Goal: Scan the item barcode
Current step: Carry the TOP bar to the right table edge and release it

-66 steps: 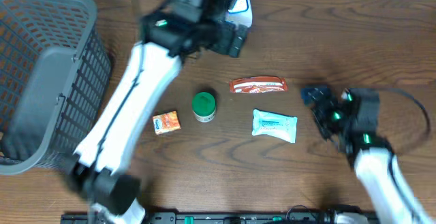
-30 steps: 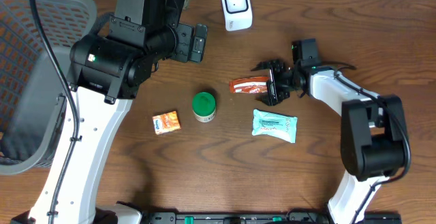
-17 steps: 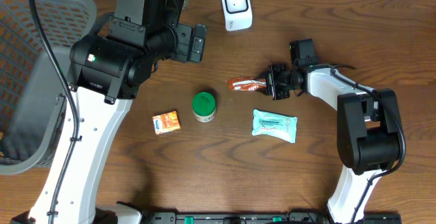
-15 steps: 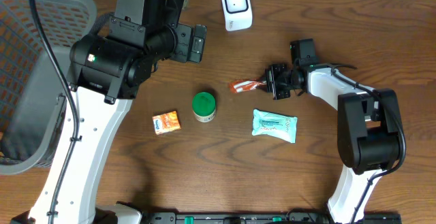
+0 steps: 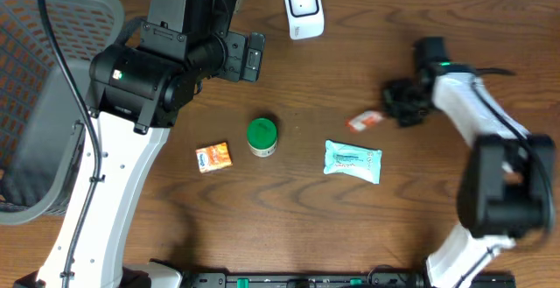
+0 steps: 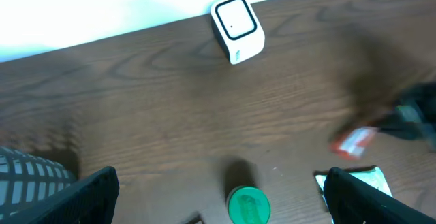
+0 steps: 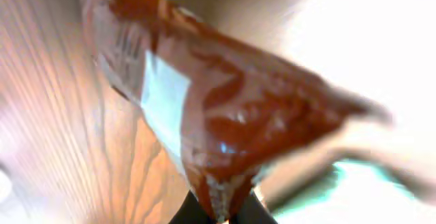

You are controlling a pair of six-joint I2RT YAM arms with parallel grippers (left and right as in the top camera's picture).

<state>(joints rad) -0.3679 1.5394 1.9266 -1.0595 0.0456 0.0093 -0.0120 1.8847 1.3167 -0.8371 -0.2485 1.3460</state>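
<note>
Red packet (image 7: 225,122) apparently between right jaws

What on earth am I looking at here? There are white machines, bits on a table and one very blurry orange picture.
These are two white robot arms, left and right, at a brown wooden table. One picture looks down from above; the other two come from small cameras on each arm's wrist. On the table lie a green-lidded round tub, a small orange box, a pale blue-green soft packet and, at the far edge, a white barcode scanner. A grey plastic basket stands on the left. The left gripper hangs open, holding nothing. The right gripper is shut on a red-orange snack wrapper, pinched by one end. That wrapper, seen up close, is your blurry orange picture.
</note>
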